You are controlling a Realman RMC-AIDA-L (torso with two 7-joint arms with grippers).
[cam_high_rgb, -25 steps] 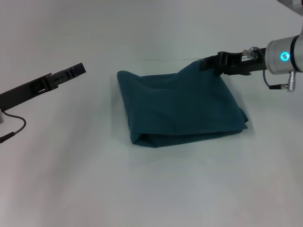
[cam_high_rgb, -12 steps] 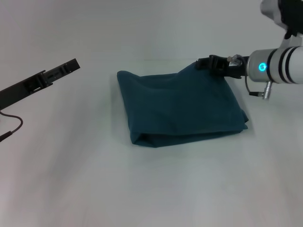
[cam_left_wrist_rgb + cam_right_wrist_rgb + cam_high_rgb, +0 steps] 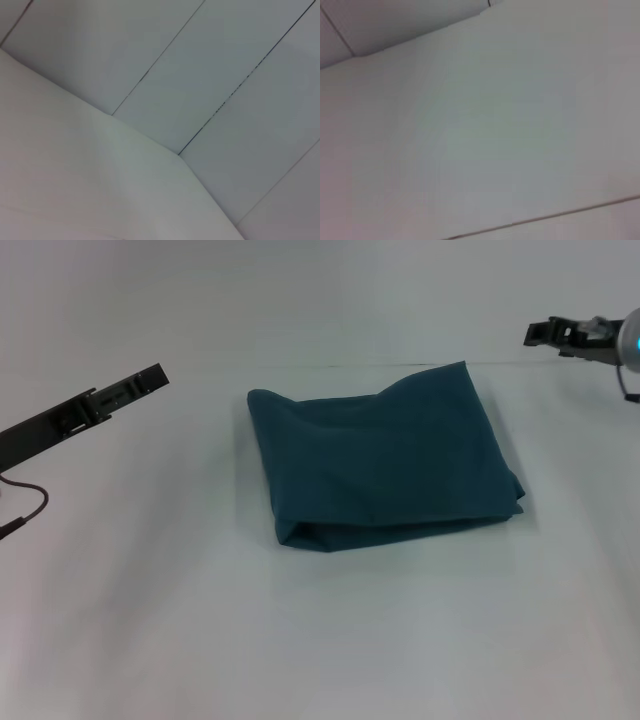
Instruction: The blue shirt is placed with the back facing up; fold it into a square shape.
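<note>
White surface (image 3: 330, 640) carries blue shirt (image 3: 385, 465) at centre, folded into rough square, edges slightly longer side to side. Right end effector (image 3: 545, 332) raised beyond far right corner, nearer; left end effector (image 3: 150, 375) well apart. Finger state: cannot be told for either.

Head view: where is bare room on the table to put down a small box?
The table is bare in front of the folded blue shirt, and in strips on both sides of it. The left hand hangs above the left strip, the right hand above the far right corner. Only the middle is taken.
</note>
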